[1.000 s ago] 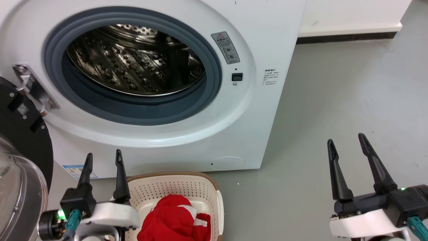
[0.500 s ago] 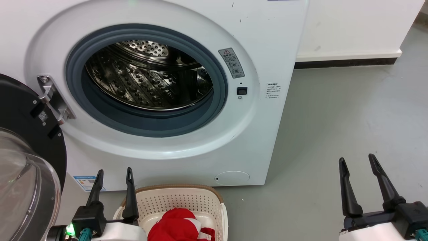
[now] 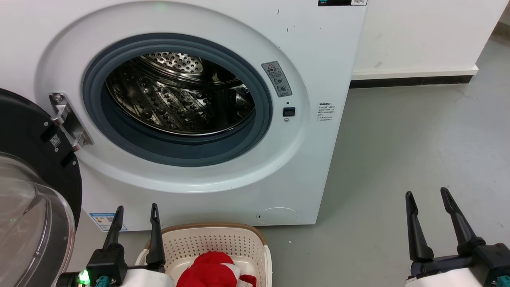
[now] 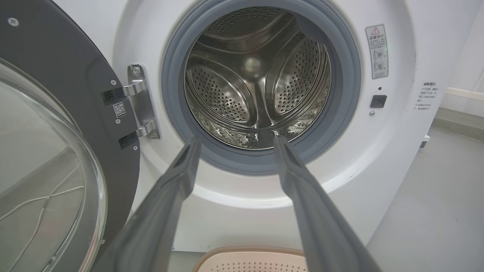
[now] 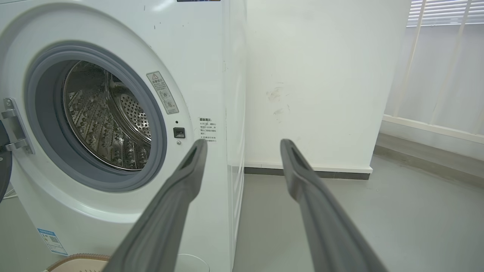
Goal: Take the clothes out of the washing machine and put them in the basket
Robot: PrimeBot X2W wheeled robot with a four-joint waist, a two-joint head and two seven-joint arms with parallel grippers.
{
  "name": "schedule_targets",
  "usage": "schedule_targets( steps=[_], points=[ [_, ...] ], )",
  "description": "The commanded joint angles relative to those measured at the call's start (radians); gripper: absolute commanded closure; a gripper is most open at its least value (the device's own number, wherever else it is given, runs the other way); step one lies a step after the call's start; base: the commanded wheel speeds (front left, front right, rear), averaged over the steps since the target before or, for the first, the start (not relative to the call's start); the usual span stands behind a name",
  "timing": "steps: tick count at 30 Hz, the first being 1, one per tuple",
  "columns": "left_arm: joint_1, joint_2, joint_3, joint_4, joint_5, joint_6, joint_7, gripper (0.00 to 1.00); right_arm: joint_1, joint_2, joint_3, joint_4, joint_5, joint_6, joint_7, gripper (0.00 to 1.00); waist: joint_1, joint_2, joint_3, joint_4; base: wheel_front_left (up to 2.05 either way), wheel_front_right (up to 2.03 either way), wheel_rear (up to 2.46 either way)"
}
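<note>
Holding my left gripper [image 3: 137,206] wide, fingers spread with nothing between them, and the basket [image 3: 207,228] sits just beside it on the right. Its brown rim runs close by my inner finger; whether they touch, I can't tell. My right gripper [image 3: 426,192] is spread too, pinching nothing, well apart from the basket over the grey floor [image 3: 418,139].

Down in the basket lie the clothes [image 3: 209,271]: bright red fabric, bunched in a heap, a white stripe on the right side. The basket is cream with perforated walls and stands on the floor close in front of the washing machine [image 3: 318,59].

Beyond it the porthole gapes, a grey seal [image 3: 263,115] round a perforated steel drum [image 3: 179,103]. From my left wrist its ribs and holes shine all the way to the back wall. The door [image 3: 24,131], black frame and glass bowl, hangs open at my left.

The head view's bottom edge cuts off the near part of basket and clothes, so I can't make out how many garments are there. The warning sticker [image 3: 277,78] is too small to read.
</note>
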Motion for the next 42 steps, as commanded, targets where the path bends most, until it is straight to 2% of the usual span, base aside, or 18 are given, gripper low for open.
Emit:
schedule_targets(
  steps=[1,4,5,9,21,22,27,42],
  points=[
    [0.006,-0.002,0.0,-0.005,0.004,0.003,-0.003,0.0,0.011,0.001,0.0,0.003,0.008,-0.001,-0.002,0.0,0.0001,0.0,0.0,0.0,0.0,0.0,0.0],
    [0.006,-0.002,0.002,-0.007,0.005,0.005,-0.003,0.0,0.011,0.001,0.002,0.004,0.009,-0.001,-0.002,0.0,0.0001,0.0,0.0,0.0,0.0,0.0,0.0],
    [0.001,0.0,0.001,-0.001,0.002,0.003,0.0,1.0,0.001,0.0,0.002,0.001,0.005,0.0,0.0,1.0,0.0001,0.0,0.0,0.0,0.0,0.0,0.0],
    [0.012,-0.002,0.0,0.039,-0.003,-0.001,0.006,1.0,0.006,0.001,0.005,0.036,0.008,0.0,0.001,1.0,0.0001,0.0,0.0,0.0,0.0,0.0,0.0],
    [-0.024,-0.002,0.019,0.065,-0.254,-0.026,0.07,1.0,-0.032,-0.016,0.013,0.079,0.281,0.0,0.044,1.0,0.0001,0.0,0.002,0.003,0.0,0.0,0.0],
    [-0.03,-0.002,0.021,0.068,-0.311,-0.032,0.082,1.0,-0.041,-0.019,0.014,0.091,0.342,0.0,0.055,1.0,0.0001,0.0,0.003,0.004,0.0,0.0,0.0],
    [-0.043,-0.002,0.027,0.076,-0.42,-0.043,0.106,1.0,-0.059,-0.025,0.015,0.111,0.457,0.0,0.075,1.0,0.0001,0.0,0.003,0.006,0.0,0.0,0.0],
    [-0.073,-0.001,0.041,0.096,-0.647,-0.066,0.16,1.0,-0.095,-0.033,0.012,0.153,0.694,0.0,0.122,1.0,0.0001,0.0,0.006,0.01,0.0,0.0,0.0]
  ],
)
